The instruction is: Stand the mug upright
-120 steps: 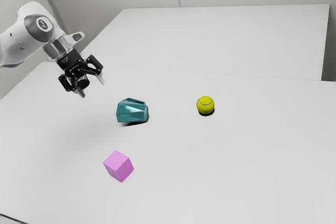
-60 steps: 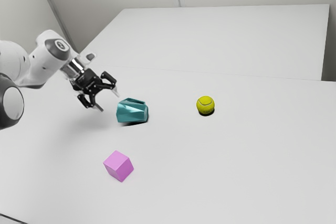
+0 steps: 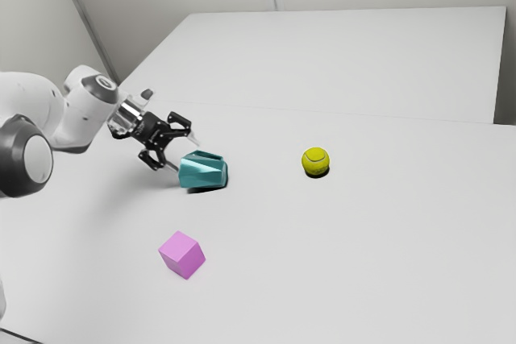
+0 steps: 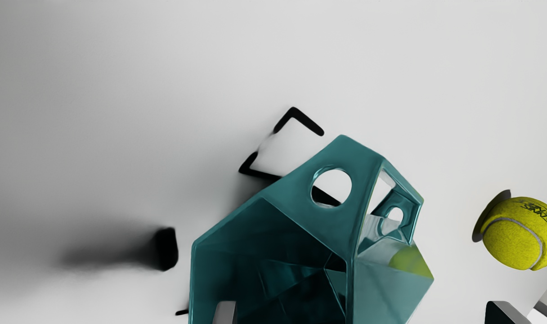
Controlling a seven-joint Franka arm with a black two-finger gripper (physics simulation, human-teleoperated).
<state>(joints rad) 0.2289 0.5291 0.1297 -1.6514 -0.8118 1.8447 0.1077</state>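
Nearest is a pink cube (image 3: pixel 182 255), toward the exterior view's left. Farther back, the teal mug (image 3: pixel 203 172) is lying on its side on the table, mouth facing the claw (image 3: pixel 186 155) just left of it. Claw's wide apart, not clamped on anything. My worry: one finger lines up with the mouth, so pushing in off-line could catch the rim and roll the mug, maybe toward the tennis ball (image 3: pixel 315 161), right and slightly farther.
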